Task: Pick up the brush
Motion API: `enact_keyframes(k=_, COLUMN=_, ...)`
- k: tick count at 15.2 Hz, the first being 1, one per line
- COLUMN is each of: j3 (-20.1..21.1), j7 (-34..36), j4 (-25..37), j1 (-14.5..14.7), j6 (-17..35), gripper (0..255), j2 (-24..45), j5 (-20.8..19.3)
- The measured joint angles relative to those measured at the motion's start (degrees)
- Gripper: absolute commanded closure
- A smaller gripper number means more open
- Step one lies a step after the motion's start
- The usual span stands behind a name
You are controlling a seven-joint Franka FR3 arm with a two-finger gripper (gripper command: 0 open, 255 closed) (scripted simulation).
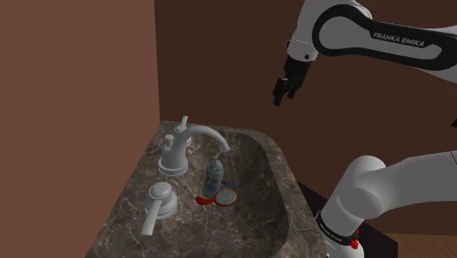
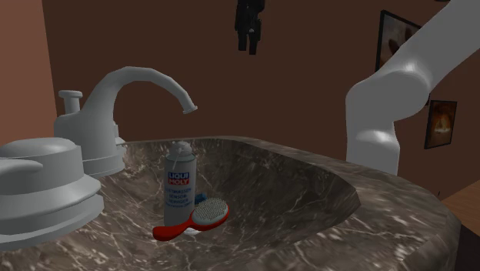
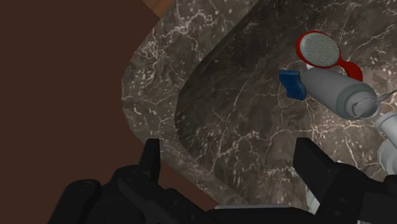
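The brush (image 1: 222, 196) has a red handle and a round grey bristle head; it lies in the dark marble sink basin (image 1: 256, 183) beside an upright spray can (image 1: 214, 176). The second exterior view shows the brush (image 2: 196, 218) resting against the can (image 2: 178, 177). In the wrist view the brush (image 3: 323, 53) lies far ahead of the fingers, next to the can (image 3: 337, 92) and a small blue thing (image 3: 292, 83). My black gripper (image 1: 284, 89) hangs high above the sink's far side, open and empty, also seen near the second exterior view's top (image 2: 248, 29). Its fingers (image 3: 151, 159) stand wide apart.
A grey faucet (image 1: 192, 141) with two handles (image 1: 161, 201) stands on the marble counter at the shoulder view's left of the basin. Brown walls close in behind and on the left. Framed pictures (image 2: 396, 35) hang on the wall in the second exterior view.
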Motion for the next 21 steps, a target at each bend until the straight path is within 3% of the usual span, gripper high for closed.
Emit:
enact_keyframes(k=3, j3=-0.40, j7=-0.63, j4=-2.06, j1=0.57, j6=2.13, gripper=0, j2=0.07, j5=0.59)
enact_keyframes(k=11, j3=-2.21, j7=-4.77, j4=-13.85, j1=4.63, j6=16.31, gripper=0, j2=2.32, j5=4.75)
enact_keyframes(k=21, j3=-4.33, j7=-12.56, j4=-23.54, j1=11.53, j6=36.98, gripper=0, j2=13.31, j5=11.85)
